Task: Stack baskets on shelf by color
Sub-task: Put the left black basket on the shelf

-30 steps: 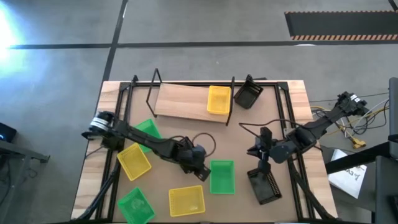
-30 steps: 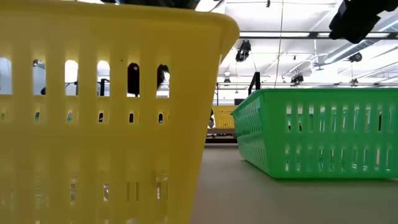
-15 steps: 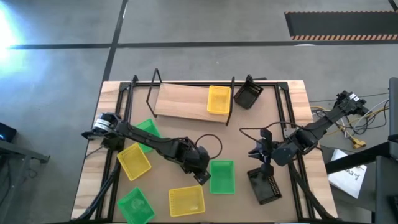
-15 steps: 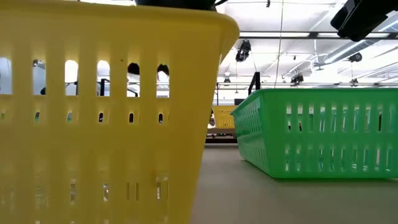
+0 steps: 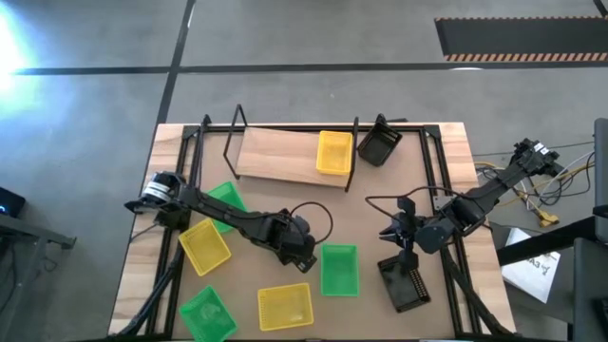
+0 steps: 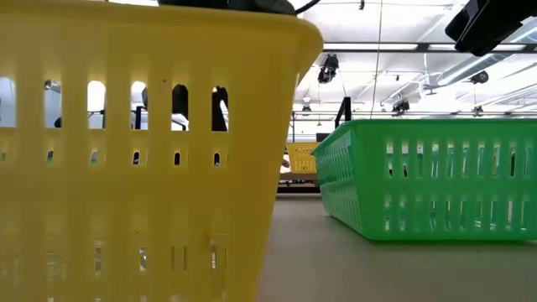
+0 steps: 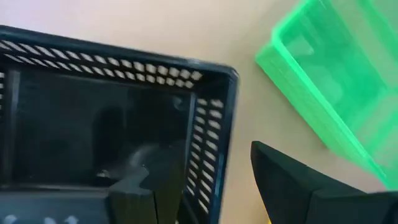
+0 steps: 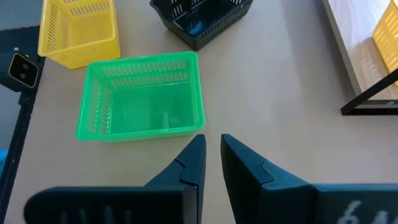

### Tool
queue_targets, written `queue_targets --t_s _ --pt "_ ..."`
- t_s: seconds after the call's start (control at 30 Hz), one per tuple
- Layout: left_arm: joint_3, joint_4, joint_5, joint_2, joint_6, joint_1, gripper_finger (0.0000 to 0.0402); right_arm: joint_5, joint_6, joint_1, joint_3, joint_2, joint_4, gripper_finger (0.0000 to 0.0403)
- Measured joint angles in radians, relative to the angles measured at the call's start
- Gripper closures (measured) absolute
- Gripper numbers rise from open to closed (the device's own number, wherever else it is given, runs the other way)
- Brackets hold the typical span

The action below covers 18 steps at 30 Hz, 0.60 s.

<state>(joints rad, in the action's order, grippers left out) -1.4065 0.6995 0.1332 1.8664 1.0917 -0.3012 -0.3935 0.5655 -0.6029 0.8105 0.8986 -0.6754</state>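
Note:
My left gripper (image 5: 300, 249) (image 7: 199, 171) is open low over a black basket (image 7: 93, 124) (image 8: 199, 18) standing on the table's middle. One finger (image 7: 143, 199) is inside it and one (image 7: 298, 180) outside, on either side of an end wall (image 7: 211, 143), apart from it. My right gripper (image 5: 394, 233) (image 8: 211, 152) hovers shut and holds nothing. A yellow basket (image 5: 333, 152) stands on the shelf (image 5: 280, 157). A green basket (image 5: 339, 269) (image 8: 143, 102) stands on the table between the grippers.
On the table stand two more green baskets (image 5: 225, 199) (image 5: 207, 313), two yellow ones (image 5: 204, 245) (image 5: 285, 306) and a black one (image 5: 404, 285). Another black basket (image 5: 380, 144) leans tilted by the shelf's right end. The shelf's left part is bare wood.
My left gripper has opened over the black basket, which stays on the table. It has shifted a little toward the table's back. My right arm has kept still.

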Motion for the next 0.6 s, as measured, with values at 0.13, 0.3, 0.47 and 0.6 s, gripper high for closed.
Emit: queue_targets --t_s 0.13,0.3,0.47,0.6 --pt "0.020 -0.002 0.004 0.000 0.000 -0.001 0.0233 0.000 0.000 0.000 0.000 0.000 0.000 0.0360" --pt "0.046 -0.001 0.004 0.000 0.000 -0.002 0.0233 -0.001 0.000 0.000 -0.001 0.000 0.000 0.0360" --pt "0.046 -0.004 0.004 0.000 0.000 -0.002 0.0234 -0.001 0.000 0.000 -0.004 0.000 0.000 0.0360" --pt "0.017 -0.008 -0.002 -0.001 0.000 -0.003 0.0234 -0.001 0.000 0.000 -0.005 0.000 0.000 0.0360"
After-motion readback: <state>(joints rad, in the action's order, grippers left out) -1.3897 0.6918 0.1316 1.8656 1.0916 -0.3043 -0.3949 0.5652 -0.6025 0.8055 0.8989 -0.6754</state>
